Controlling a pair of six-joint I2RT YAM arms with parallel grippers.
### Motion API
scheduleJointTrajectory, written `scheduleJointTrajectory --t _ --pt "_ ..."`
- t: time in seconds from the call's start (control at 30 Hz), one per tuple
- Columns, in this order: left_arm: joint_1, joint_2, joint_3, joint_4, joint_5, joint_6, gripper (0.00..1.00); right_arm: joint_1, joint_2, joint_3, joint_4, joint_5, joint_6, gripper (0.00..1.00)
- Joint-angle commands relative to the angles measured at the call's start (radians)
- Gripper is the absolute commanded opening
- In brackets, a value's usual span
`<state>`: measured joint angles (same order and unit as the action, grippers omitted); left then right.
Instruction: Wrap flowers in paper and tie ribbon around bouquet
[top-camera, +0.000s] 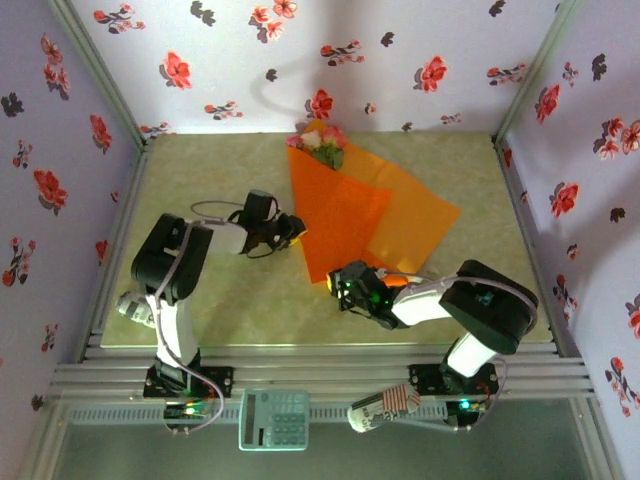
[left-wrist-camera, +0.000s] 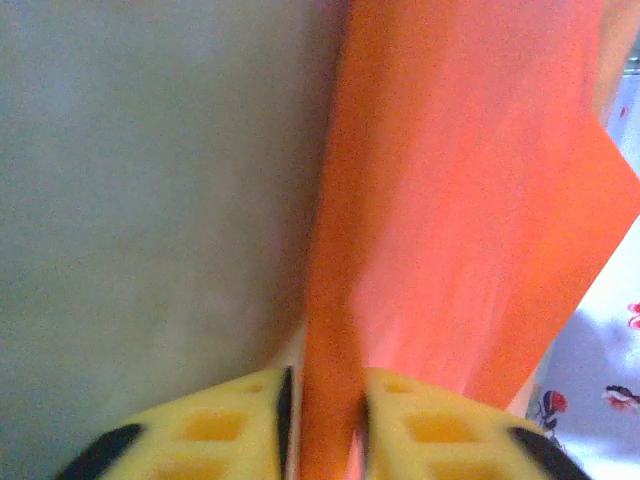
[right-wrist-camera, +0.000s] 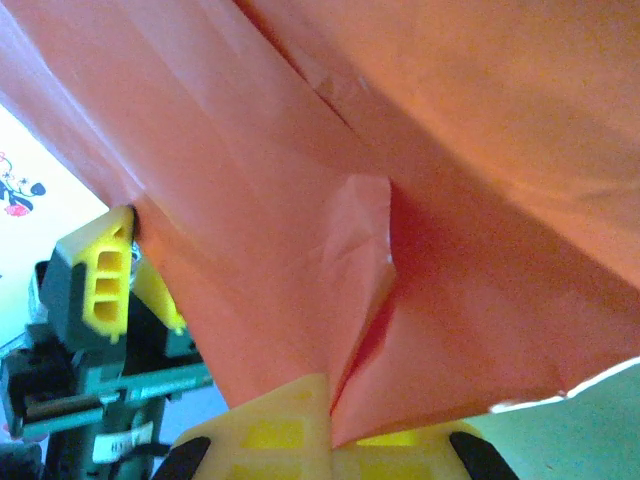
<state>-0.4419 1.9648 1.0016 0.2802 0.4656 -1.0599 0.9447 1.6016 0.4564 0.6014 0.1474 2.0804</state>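
Only the right jaws have hold of the paper (left-wrist-camera: 450, 200). On my left arm, the left jaws are almost closed, and a thin fold of the sheet's edge sits loose between the two yellow pads (left-wrist-camera: 220, 430). On my right arm, the right jaws are closed all the way on the near tip of the sheet, where the paper bunches up into a point.

From above, the orange sheet lies in the middle of the desk (top-camera: 220, 300), toward the back. Its left part is lifted and folded over, and it looks darker there. Its right part lies flat on the desk. The flowers (top-camera: 322, 140) poke out at the far end of the paper, close to the back wall, with pink and cream heads.

I think I am in the wrapping step, with the cone only half made. Next I should carry the left edge up and over the stems toward the right side, while my right arm holds the tip in place. The paper is thin, so I must pull softly or it may rip or slip out. Tying the ribbon has to wait until the roll is done.
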Motion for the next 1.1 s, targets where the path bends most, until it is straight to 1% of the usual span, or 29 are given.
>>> scheduleJointTrajectory --t 0.0,0.17,0.2,0.23,0.27,0.3,0.33,0.37,0.4,0.43,0.47,0.57,0.6,0.63,0.67,0.7,0.73,0.77,0.83,0.93,0.97,1.0,1.07 --pt "0.017 0.054 0.052 0.047 -0.006 0.024 0.0 -0.001 0.001 -0.003 -0.014 -0.023 0.114 0.0" --pt "0.045 0.089 0.071 0.12 -0.011 -0.003 0.0 -0.006 0.004 0.0 -0.019 -0.043 0.103 0.0" --pt "0.047 0.094 0.08 0.122 -0.011 -0.003 0.12 -0.009 0.007 0.003 -0.023 -0.053 0.1 0.0" --pt "0.051 0.102 0.092 0.119 -0.014 -0.001 0.29 -0.011 0.009 0.007 -0.025 -0.063 0.096 0.0" --pt "0.052 0.112 0.103 0.118 -0.016 0.001 0.33 -0.012 0.014 0.008 -0.016 -0.069 0.093 0.0" --pt "0.052 0.124 0.116 0.121 -0.016 0.0 0.34 -0.013 0.017 0.009 -0.014 -0.077 0.092 0.0" --pt "0.054 0.14 0.134 0.119 -0.016 0.0 0.34 -0.015 0.02 0.008 -0.009 -0.083 0.092 0.0" --pt "0.056 0.158 0.15 0.123 -0.016 -0.003 0.29 -0.016 0.022 0.008 -0.004 -0.087 0.092 0.0" --pt "0.058 0.174 0.163 0.136 -0.015 -0.009 0.18 -0.018 0.022 0.006 -0.005 -0.093 0.091 0.0" --pt "0.061 0.192 0.178 0.151 -0.012 -0.018 0.04 -0.021 0.021 0.006 -0.004 -0.1 0.089 0.0" --pt "0.064 0.206 0.188 0.161 -0.015 -0.025 0.0 -0.023 0.02 0.004 -0.003 -0.105 0.087 0.0" --pt "0.084 0.23 0.206 0.189 -0.042 -0.038 0.0 -0.03 0.009 0.004 -0.022 -0.122 0.076 0.0" --pt "0.092 0.24 0.213 0.208 -0.043 -0.048 0.05 -0.032 0.004 0.005 -0.034 -0.131 0.071 0.0" --pt "0.099 0.251 0.226 0.221 -0.043 -0.058 0.19 -0.035 0.002 0.007 -0.038 -0.138 0.065 0.0" --pt "0.104 0.263 0.242 0.224 -0.04 -0.06 0.24 -0.038 0.002 0.008 -0.04 -0.145 0.06 0.0" --pt "0.107 0.274 0.263 0.222 -0.038 -0.059 0.25 -0.042 0.005 0.01 -0.041 -0.158 0.058 0.0" --pt "0.111 0.286 0.285 0.21 -0.036 -0.054 0.25 -0.045 0.01 0.012 -0.037 -0.17 0.055 0.0" --pt "0.114 0.296 0.303 0.202 -0.033 -0.051 0.23 -0.047 0.013 0.014 -0.034 -0.181 0.054 0.0" --pt "0.124 0.319 0.336 0.202 -0.028 -0.052 0.0 -0.048 0.02 0.02 -0.037 -0.198 0.047 0.0" --pt "0.142 0.349 0.368 0.225 -0.027 -0.068 0.0 -0.051 0.013 0.034 -0.065 -0.221 0.027 0.0" --pt "0.148 0.356 0.38 0.226 -0.028 -0.071 0.09 -0.054 0.011 0.04 -0.077 -0.231 0.022 0.0" --pt "0.155 0.365 0.395 0.226 -0.029 -0.076 0.13 -0.055 0.007 0.043 -0.083 -0.237 0.015 0.0" --pt "0.163 0.385 0.427 0.232 -0.028 -0.085 0.09 -0.058 -0.002 0.042 -0.103 -0.246 0.006 0.0"
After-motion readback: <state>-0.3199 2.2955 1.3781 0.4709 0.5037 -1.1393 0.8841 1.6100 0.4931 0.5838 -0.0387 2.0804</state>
